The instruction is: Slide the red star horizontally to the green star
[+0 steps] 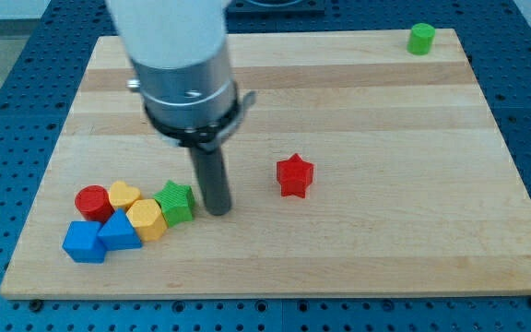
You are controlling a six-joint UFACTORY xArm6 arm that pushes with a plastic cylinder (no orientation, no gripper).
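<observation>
The red star (294, 175) lies near the middle of the wooden board (367, 249), by itself. The green star (175, 201) lies to its left, at the right end of a cluster of blocks near the view's bottom left. My tip (216, 211) rests on the board between the two stars, just right of the green star and well left of the red star. The rod hangs from the large white and grey arm body (178, 65) at the view's top.
The cluster left of the green star holds a red cylinder (91, 201), a yellow heart (123, 195), a yellow hexagon (145, 219) and two blue blocks (84, 242) (118, 231). A green cylinder (421, 38) stands at the board's top right corner.
</observation>
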